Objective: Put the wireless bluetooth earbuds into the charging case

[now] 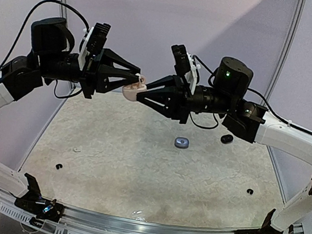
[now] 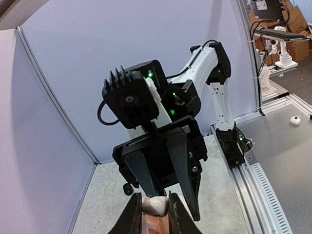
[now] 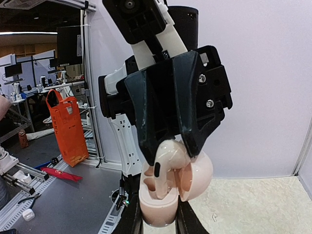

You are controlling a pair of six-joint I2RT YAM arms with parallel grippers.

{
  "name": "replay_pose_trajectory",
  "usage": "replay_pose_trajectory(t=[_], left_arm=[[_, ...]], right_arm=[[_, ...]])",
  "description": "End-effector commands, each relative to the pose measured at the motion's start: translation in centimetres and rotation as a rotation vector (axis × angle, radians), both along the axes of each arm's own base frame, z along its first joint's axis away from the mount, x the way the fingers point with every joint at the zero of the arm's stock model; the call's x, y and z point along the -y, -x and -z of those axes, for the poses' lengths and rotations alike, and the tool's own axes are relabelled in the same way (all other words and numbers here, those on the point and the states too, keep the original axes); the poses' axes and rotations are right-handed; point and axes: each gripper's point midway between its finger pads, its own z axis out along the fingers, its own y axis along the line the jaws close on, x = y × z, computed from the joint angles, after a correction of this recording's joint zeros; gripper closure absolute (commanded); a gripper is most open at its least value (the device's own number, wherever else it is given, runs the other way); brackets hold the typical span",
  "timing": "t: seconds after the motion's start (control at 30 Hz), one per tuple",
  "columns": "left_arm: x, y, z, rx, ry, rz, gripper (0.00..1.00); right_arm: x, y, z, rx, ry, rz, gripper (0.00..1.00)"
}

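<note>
Both claws meet mid-air above the table (image 1: 137,167). The right claw (image 1: 140,90) is clamped on the open pink case (image 3: 158,207), and the left claw (image 1: 138,80) pinches an earbud (image 3: 170,157) with its stem poking into the case.

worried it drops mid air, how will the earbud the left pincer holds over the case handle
The earbud looks glossy and rounded, so it could slip or twist in the left pincer. It seems tiny and light, probably bouncing or rolling if dropped. Its rigid-looking stem should enter the case without bending.
</note>
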Motion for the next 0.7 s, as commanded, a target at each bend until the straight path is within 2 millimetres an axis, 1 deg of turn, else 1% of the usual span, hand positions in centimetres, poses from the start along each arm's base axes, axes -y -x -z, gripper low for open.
replay_pose_trajectory(t=[0.0,0.33,0.67], left_arm=[[-0.08,0.40,3.35,-0.088,-0.114,0.012,0.81],[-0.10,0.15,3.85,-0.091,-0.129,0.000,0.80],[-0.19,0.64,3.57,-0.066,-0.124,0.026,0.82]], right_arm=[[2.71,0.89,-7.01,0.112,-0.173,0.045,1.00],[2.66,0.76,-6.89,0.103,-0.165,0.046,1.00],[2.43,0.55,-6.58,0.101,-0.157,0.045,1.00]])
